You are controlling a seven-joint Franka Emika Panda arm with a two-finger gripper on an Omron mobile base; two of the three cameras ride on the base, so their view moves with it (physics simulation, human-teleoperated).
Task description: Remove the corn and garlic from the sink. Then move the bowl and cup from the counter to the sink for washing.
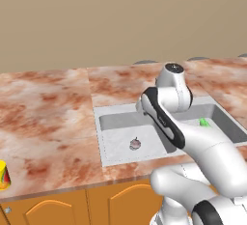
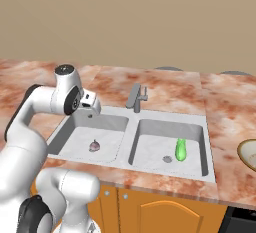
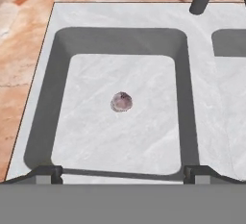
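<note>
The garlic (image 3: 121,102) is a small greyish-pink bulb lying near the middle of the left basin of the light grey sink (image 2: 131,121); it also appears as garlic (image 1: 135,143) and garlic (image 2: 94,146). My gripper (image 3: 123,173) hangs open above that basin, well over the garlic, with nothing between its fingertips (image 3: 49,172). From the right base view the gripper (image 2: 90,111) sits over the basin's back left part. The green corn (image 2: 180,149) lies in the right basin, partly hidden by my arm as corn (image 1: 204,122). The yellow cup (image 1: 4,175) stands at the counter's front left. The beige bowl (image 2: 248,153) is cut off at the right edge.
An angular grey tap (image 2: 136,97) rises behind the divider between the basins, to the gripper's right. A round drain (image 2: 167,159) lies beside the corn. Marbled reddish counter (image 1: 46,118) surrounds the sink, with orange cabinet doors (image 2: 150,212) below.
</note>
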